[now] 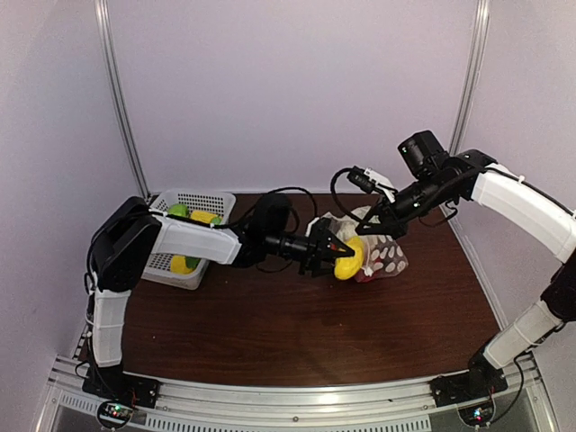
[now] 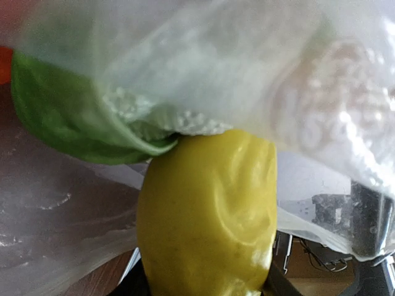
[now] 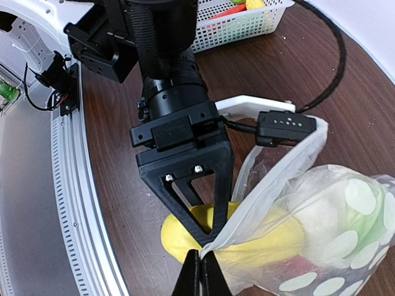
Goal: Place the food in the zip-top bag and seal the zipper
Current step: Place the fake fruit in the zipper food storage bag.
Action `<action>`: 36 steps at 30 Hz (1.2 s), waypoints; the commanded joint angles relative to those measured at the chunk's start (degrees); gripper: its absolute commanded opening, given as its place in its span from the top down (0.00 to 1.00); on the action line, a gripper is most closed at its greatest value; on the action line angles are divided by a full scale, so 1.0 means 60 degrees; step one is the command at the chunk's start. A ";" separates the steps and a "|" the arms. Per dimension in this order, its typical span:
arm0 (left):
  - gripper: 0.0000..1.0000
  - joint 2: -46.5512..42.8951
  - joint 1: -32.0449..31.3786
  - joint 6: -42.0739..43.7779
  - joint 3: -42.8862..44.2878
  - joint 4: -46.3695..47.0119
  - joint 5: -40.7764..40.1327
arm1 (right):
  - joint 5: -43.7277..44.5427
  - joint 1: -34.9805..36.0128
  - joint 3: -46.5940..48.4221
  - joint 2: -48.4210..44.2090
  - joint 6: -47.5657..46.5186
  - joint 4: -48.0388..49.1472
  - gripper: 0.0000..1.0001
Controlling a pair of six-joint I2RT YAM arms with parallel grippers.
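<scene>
My left gripper (image 1: 340, 256) is shut on a yellow toy fruit (image 1: 349, 261) and holds it at the mouth of the dotted zip-top bag (image 1: 385, 256) in the middle of the table. In the left wrist view the yellow fruit (image 2: 207, 216) fills the jaws, with a green food (image 2: 68, 117) behind the bag's clear film. My right gripper (image 3: 202, 271) is shut on the bag's mouth edge (image 3: 259, 203) and holds it up. Red and green food show inside the bag (image 3: 333, 246). The zipper strip cannot be made out.
A white mesh basket (image 1: 211, 202) stands at the back left with green and yellow food in it; it also shows in the right wrist view (image 3: 247, 24). The metal rail (image 1: 288, 400) runs along the table's near edge.
</scene>
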 commanded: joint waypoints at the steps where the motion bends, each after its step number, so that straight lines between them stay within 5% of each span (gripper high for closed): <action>1: 0.72 -0.0429 0.0350 -0.2373 -0.1345 0.2768 -0.2380 | -0.0472 0.0169 0.0315 -0.0577 0.0332 0.0468 1.00; 13: 0.76 -0.1880 -0.0171 -0.0527 -0.1456 0.1137 -0.2226 | 0.0474 -0.0260 -0.0169 -0.0499 0.1062 0.1433 1.00; 21: 0.78 -0.0471 -0.0153 0.1100 0.1028 -0.1001 -0.0645 | -0.0856 -0.0249 0.0104 -0.0514 0.0966 0.1024 1.00; 27: 0.78 -0.0006 -0.0269 0.3113 0.2285 -0.4015 -0.0949 | -0.0161 -0.0234 0.0078 -0.0729 0.0674 0.0849 1.00; 30: 0.74 0.0472 -0.0504 0.4930 0.3968 -0.6812 -0.1673 | -0.0554 -0.0239 0.0057 -0.0657 0.0616 0.0814 1.00; 36: 0.62 0.0866 -0.1015 0.6186 0.5051 -0.6708 -0.2571 | -0.2194 -0.0246 0.0141 -0.0447 0.0741 0.0786 1.00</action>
